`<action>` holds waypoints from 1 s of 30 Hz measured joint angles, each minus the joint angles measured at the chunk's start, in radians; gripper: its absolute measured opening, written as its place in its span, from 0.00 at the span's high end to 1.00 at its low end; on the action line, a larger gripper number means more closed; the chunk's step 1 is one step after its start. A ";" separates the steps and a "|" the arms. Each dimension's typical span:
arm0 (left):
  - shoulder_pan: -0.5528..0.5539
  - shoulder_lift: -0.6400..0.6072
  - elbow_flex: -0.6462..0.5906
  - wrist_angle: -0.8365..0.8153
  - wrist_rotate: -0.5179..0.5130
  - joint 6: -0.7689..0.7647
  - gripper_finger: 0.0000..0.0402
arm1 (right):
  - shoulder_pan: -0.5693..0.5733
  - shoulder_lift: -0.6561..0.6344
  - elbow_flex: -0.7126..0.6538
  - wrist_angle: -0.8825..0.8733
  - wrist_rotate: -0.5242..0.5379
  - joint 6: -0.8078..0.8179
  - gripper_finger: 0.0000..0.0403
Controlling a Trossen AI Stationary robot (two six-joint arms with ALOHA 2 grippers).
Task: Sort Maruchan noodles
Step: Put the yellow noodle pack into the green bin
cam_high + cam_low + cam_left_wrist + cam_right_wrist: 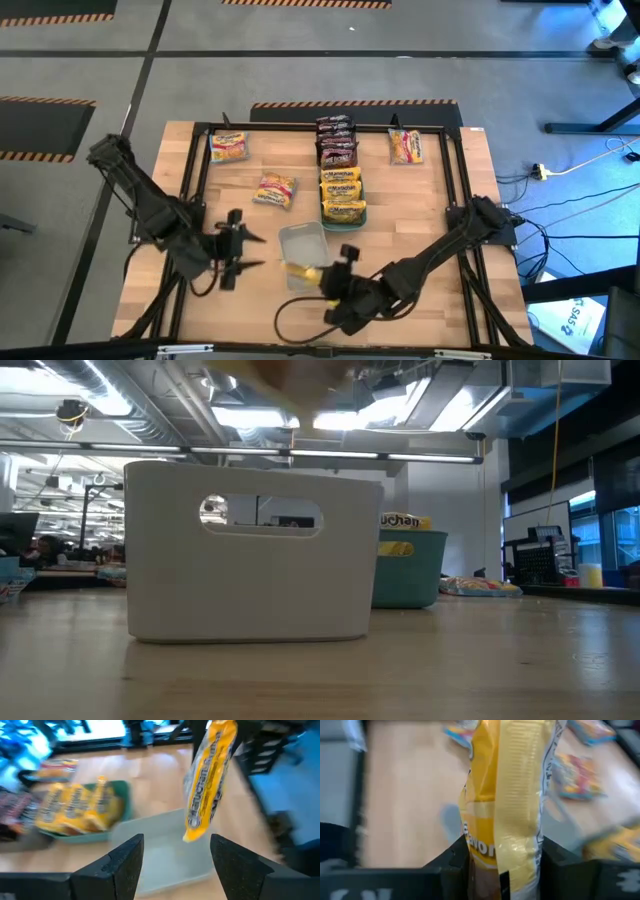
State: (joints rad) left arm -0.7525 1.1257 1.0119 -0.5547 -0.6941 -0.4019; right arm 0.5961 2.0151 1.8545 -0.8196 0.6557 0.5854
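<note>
My right gripper (335,280) is shut on a yellow Maruchan noodles packet (304,270) at the near edge of a clear tray (302,243). My left gripper (245,252) stands open to the tray's left with nothing between its fingers. Its wrist view shows the packet (207,780) hanging over the tray (165,845). A teal tray (343,214) holds several yellow packets (341,190). Behind it a dark tray holds red-brown packets (337,140). Four pale packets (229,147) (276,189) (405,147) lie flat on the table. My right gripper pinches one end of the yellow packet (502,862) between its two fingers (455,865), which press on its flat faces. The fingers slant down from the table's right. The packet hangs below them, lifted clear over the clear tray, its free end (192,835) lowest.
A black frame (190,180) runs around the wooden tabletop. In the low view the clear tray (250,550) stands close in front, with the teal tray (410,570) behind it. Bare wood lies at the near left and near right of the table.
</note>
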 joint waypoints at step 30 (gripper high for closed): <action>0.621 0.000 -0.453 0.849 0.475 0.382 0.43 | -0.198 -0.640 -1.254 1.393 -0.073 -0.262 0.71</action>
State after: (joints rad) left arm -0.1319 1.1259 0.5589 0.2948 -0.2189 -0.0200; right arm 0.3980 1.3751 0.6008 0.5738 0.5827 0.3231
